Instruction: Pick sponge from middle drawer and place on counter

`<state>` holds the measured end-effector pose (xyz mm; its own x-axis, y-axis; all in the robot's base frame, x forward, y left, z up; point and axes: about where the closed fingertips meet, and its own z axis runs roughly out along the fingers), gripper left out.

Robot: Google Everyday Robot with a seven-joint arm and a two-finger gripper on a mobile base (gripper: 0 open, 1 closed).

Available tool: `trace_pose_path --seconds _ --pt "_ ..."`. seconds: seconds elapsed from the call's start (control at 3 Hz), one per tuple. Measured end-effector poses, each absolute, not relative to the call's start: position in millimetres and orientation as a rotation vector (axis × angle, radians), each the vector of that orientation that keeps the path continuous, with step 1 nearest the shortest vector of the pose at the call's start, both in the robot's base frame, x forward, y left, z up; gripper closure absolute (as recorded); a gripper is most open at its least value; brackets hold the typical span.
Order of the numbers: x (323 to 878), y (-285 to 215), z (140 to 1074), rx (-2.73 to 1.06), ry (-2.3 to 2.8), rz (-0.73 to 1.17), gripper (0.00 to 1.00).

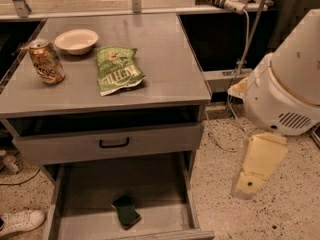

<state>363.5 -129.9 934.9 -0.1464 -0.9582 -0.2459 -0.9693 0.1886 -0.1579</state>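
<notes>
Found the middle drawer (82,186) pulled out at the bottom of the cabinet, its grey floor in plain view. Found the sponge (126,210) lying flat on that floor, toward the front and roughly midway between the side walls, touching neither. Noted its dark green face up, with a thin yellow edge showing, and the whole piece turned at an angle to the walls.

Noted a closed drawer front (60,146) with a black handle (114,143) directly above the open drawer.

Recorded three items on the counter (167,59): a drinks can (46,61) upright near the left edge, a pale bowl (76,40) just behind and to the right of it, and a green chip bag (116,70) lying flat near the middle.

Located the gripper (248,184) to the right of the cabinet, hanging below the white arm housing (285,91) over the speckled floor (285,214), well apart from drawer and sponge. It was open.

Noted a white shoe (20,221) on the floor at lower left.
</notes>
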Motion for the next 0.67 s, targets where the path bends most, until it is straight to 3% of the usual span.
trace_pose_path --seconds 0.67 --pt "362 -116 919 -1.829 2.153 0.063 0.00"
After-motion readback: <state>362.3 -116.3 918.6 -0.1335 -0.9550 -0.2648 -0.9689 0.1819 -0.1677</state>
